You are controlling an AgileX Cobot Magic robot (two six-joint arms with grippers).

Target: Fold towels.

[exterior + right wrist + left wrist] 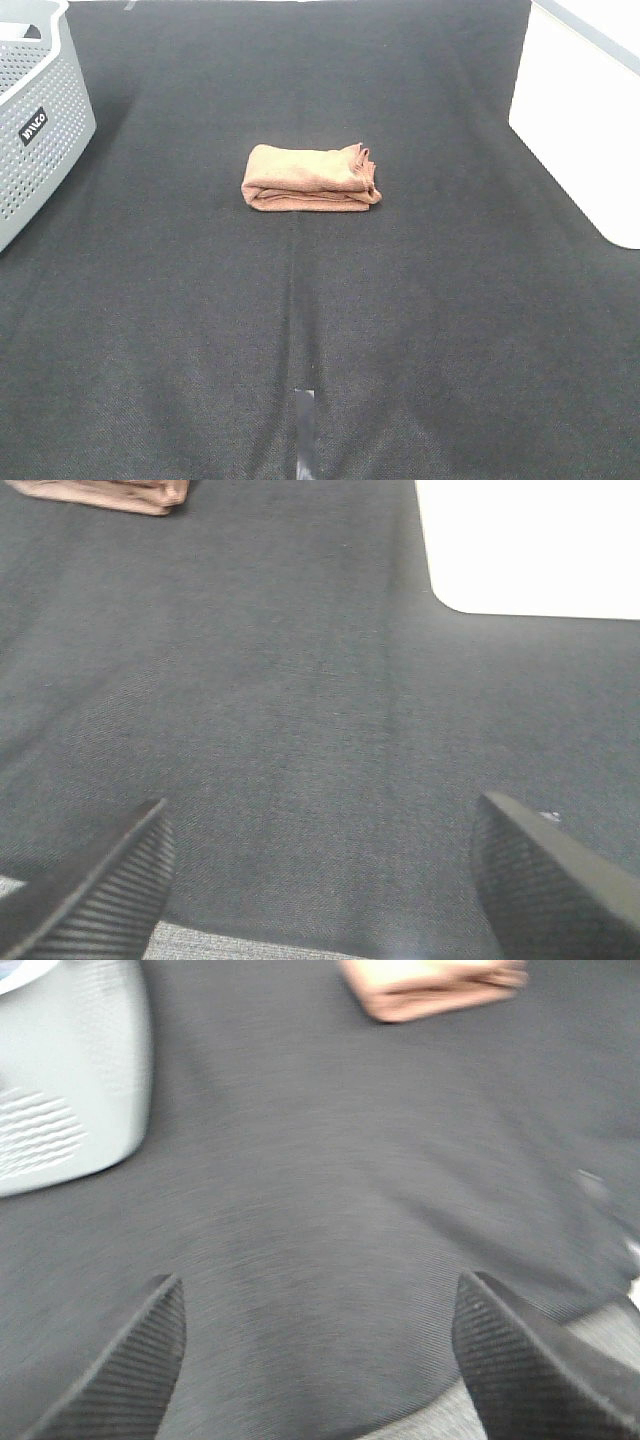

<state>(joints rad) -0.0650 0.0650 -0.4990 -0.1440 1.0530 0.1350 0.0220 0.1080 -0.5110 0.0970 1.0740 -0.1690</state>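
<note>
Lying near the middle of the dark counter (150, 300), the towel (310, 179) is seen folded into a compact stack (loose edges toward the right), so the folding is judged done. It is touched by nothing. The left end effector (320, 1360) and right end effector (320, 875) are both spread wide and empty, held well apart from it, though the left wrist view is blurred.

One reddish-brown terry towel (311, 178) is seen folded into a compact, thick rectangular bundle, lying flat at the middle of the dark bench (320, 330). Its layered edges are stacked at the right end, slightly uneven.
</note>
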